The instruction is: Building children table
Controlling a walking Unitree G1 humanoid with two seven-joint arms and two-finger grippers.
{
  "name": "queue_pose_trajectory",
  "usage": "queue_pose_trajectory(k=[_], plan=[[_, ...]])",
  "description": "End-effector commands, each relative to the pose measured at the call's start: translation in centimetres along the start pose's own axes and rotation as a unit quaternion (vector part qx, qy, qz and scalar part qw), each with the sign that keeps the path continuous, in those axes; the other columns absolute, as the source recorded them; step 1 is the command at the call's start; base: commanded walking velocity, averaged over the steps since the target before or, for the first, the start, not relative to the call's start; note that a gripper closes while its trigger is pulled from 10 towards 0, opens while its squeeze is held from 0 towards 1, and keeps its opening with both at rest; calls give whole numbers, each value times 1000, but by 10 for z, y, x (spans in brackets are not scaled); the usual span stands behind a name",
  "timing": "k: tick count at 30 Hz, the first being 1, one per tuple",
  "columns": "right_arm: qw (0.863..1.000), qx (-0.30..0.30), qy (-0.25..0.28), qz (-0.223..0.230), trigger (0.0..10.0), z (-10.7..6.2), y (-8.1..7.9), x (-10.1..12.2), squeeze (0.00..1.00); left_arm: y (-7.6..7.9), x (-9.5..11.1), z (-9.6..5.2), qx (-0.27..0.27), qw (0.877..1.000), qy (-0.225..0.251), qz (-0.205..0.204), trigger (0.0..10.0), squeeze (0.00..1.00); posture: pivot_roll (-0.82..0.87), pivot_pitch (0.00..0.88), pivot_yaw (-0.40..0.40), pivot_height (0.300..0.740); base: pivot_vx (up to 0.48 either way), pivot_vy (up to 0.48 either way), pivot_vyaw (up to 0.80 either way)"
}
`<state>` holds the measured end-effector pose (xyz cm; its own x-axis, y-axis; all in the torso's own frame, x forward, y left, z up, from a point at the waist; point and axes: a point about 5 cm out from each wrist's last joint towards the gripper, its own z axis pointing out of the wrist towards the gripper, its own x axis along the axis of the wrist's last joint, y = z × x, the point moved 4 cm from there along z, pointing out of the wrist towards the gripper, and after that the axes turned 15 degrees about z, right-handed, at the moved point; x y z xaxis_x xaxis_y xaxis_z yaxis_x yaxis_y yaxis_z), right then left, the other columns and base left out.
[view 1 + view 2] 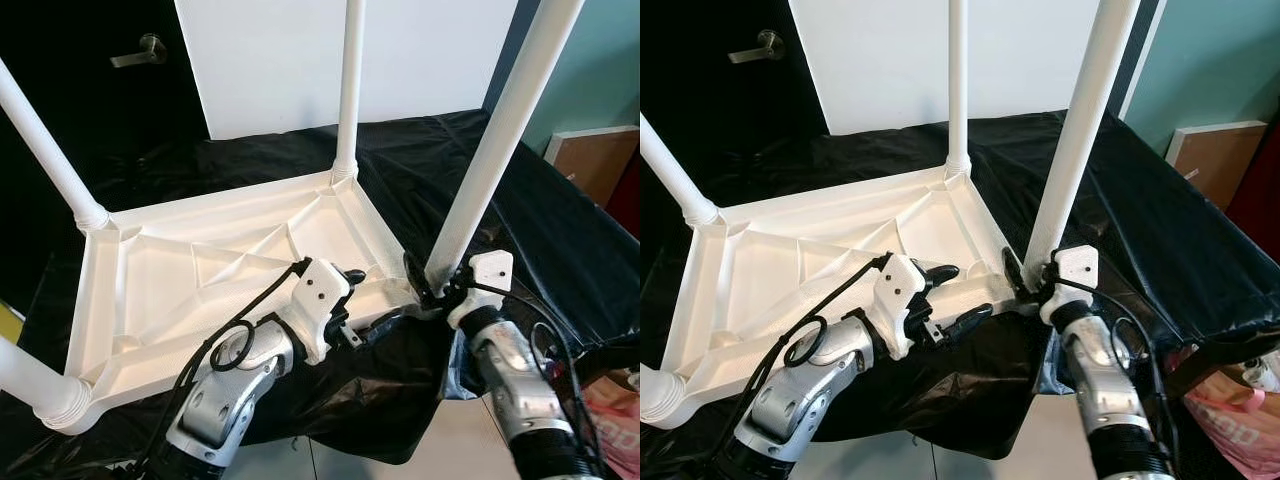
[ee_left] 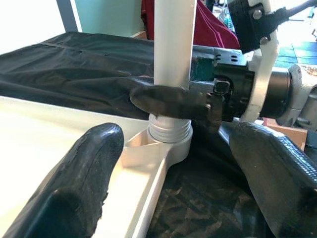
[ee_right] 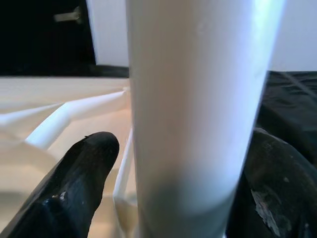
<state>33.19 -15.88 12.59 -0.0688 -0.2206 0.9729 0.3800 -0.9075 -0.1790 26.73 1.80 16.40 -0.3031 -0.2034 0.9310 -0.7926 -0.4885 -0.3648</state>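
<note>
Four smooth round legs, ribbed tabletop.

We see the upturned white tabletop lying on a black sheet, its ribbed middle open from above. Four upright legs fence the corners: far right, near right, far left and near left. The right gripper stands open around the near right leg, blocking that corner. The left gripper straddles the near rim beside it with fingers spread, leaving a wide gap between them.
</note>
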Motion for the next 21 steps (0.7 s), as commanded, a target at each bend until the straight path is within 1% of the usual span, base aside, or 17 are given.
queue_pose_trajectory(k=[1, 4, 8, 9, 16, 20, 21], plan=[[999, 23, -24, -5, 10000, 1, -2, -7, 0, -3, -3, -2, 12, 1000, -12, 6, 10000, 0, -140, 43, 9, 740, 0, 0, 0], [998, 51, -48, -7, 10000, 6, -2, -12, 0, -5, -1, -1, 11, 1000, -13, 7, 10000, 0, -139, 43, 16, 740, 0, 0, 0], [996, 64, -57, -7, 10000, 9, -3, -14, 0, -4, 0, -1, 9, 1000, -12, 6, 10000, 0, -137, 40, 17, 740, 0, 0, 0], [996, 68, -58, -10, 0, 14, -4, -15, 0, -4, -1, -2, 6, 1000, -13, 6, 10000, 0, -136, 39, 13, 740, 0, 0, 0], [995, 75, -58, -9, 0, 16, -5, -14, 0, -5, -1, -2, 7, 1000, -14, 7, 10000, 0, -132, 42, 10, 740, 0, 0, 0], [994, 83, -67, -13, 0, 14, -5, -17, 0, -5, -1, -2, 14, 1000, -15, 6, 10000, 0, -114, 41, -11, 740, 0, 0, 0], [995, 74, -68, -6, 353, 12, -3, -19, 0, -4, -2, -3, 17, 1000, -17, 5, 10000, 0, -107, 35, -21, 740, 0, 0, 0]])
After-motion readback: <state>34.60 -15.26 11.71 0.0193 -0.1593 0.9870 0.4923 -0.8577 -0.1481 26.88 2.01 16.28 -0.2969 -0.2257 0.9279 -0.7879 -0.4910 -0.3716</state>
